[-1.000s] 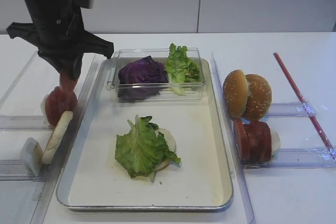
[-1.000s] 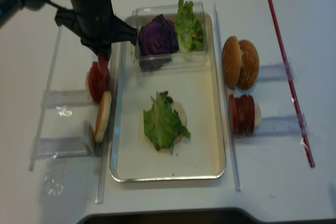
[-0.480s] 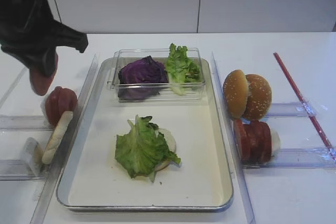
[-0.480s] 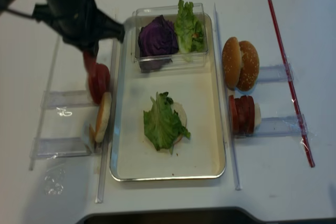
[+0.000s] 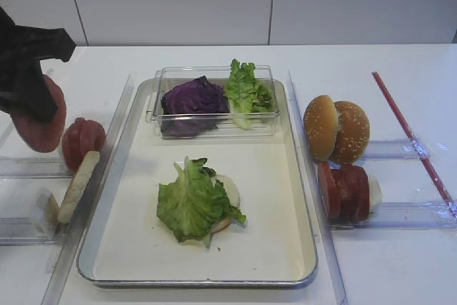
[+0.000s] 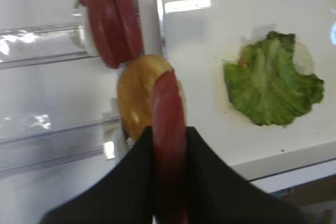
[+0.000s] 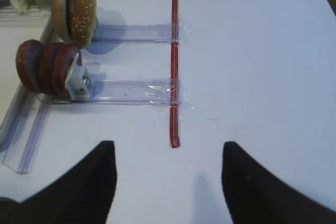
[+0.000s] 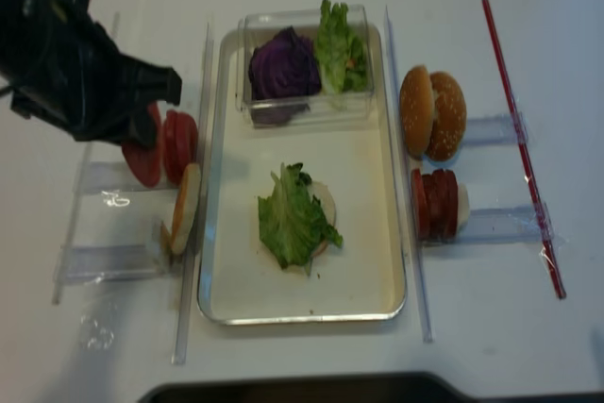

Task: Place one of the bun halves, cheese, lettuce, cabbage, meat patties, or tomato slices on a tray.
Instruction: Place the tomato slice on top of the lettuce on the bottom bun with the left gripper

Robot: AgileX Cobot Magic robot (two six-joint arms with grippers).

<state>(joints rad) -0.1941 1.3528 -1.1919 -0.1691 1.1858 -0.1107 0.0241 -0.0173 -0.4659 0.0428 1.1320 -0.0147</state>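
Since the earlier frames, the left gripper (image 5: 32, 116) has been lifted clear of the rack at the left and carried outward, with one tomato slice (image 5: 39, 123) taken up from the tomato slices (image 5: 82, 141) left standing on edge there. From the first overhead view, the held slice is seen hanging beside the rack, well apart from the tray (image 5: 300, 248), where a lettuce leaf (image 5: 191, 201) lies over a bun half (image 5: 227, 192). From the right wrist view, the right gripper (image 7: 165, 182) is seen with its jaws spread wide and nothing between them, above bare table near the meat patties (image 7: 44, 66). From the left wrist view, the slice (image 6: 168, 124) is shown pinched edge-on by its lower part, the jaws closed flat against both faces. From the second overhead view, the same slice (image 8: 142, 159) is seen just beside the others. It is judged light, thin and fairly stiff but slick, so a grip across the flat faces, not too hard, seems apt.
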